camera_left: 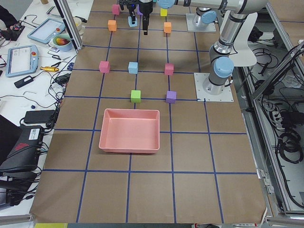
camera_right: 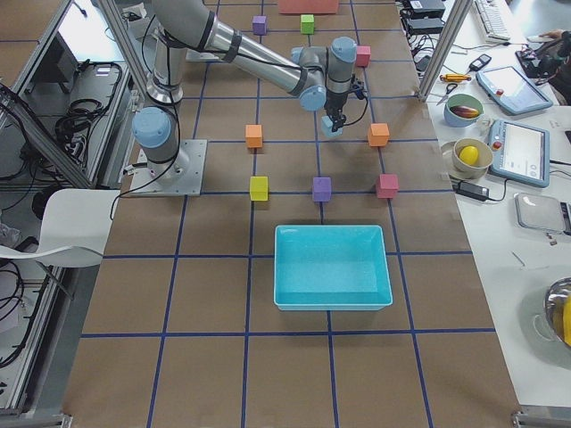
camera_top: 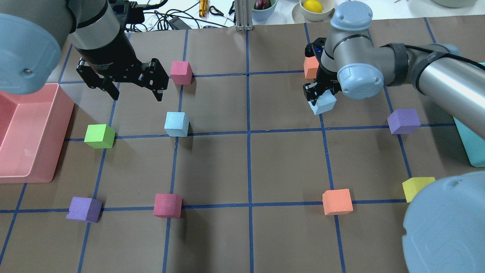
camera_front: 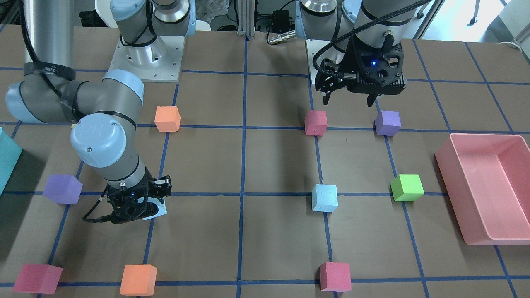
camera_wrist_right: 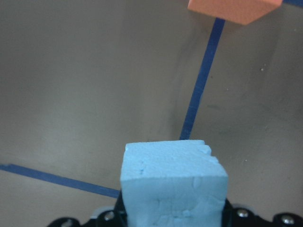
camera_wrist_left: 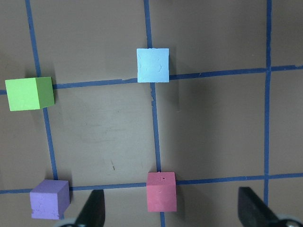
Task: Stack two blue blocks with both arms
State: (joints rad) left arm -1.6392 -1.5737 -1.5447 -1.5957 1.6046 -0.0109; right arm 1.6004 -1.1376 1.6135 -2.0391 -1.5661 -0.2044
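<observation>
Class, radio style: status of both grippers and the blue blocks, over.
Left gripper open, aloft. Right gripper shut on blue block. Other blue block on table, nothing atop it.

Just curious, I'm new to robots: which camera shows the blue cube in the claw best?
The right wrist view: the held blue block fills its foreground. Overhead shows part of it in the right gripper; front-facing just a corner; side views barely anything.
</observation>
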